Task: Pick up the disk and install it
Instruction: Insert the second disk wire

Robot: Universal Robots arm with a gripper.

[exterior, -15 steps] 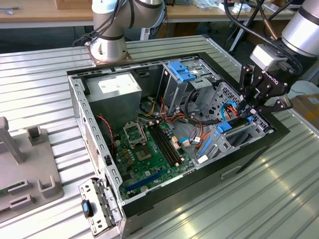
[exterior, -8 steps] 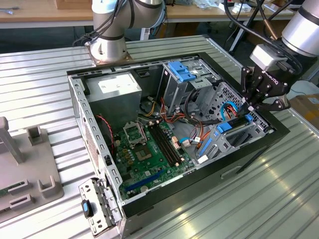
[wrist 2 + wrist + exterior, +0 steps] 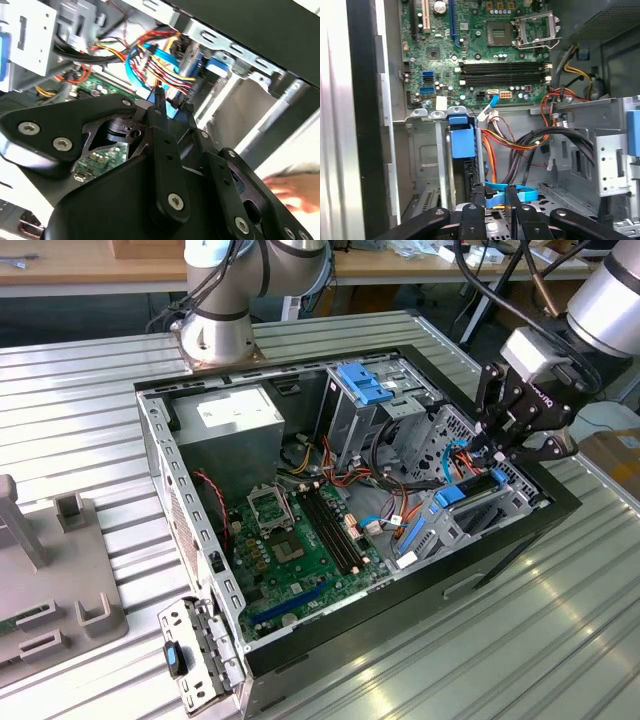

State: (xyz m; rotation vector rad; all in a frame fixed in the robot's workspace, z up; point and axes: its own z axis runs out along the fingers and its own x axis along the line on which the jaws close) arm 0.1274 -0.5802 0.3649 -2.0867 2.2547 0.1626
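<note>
The black gripper (image 3: 495, 197) hung low in the drive cage (image 3: 422, 150), its fingers (image 3: 479, 200) slightly apart and holding nothing, a flat blue cable (image 3: 520, 191) running just behind them. The disk (image 3: 462, 142) stood on edge in the grey metal cage just beyond the fingers and apart from them, with its bright blue plastic tab showing. Past it lay bundled orange and black wires (image 3: 520, 145), then the green board (image 3: 470, 50). In the exterior view the open black case (image 3: 330, 640) rested on a ribbed metal surface (image 3: 560, 620).
</note>
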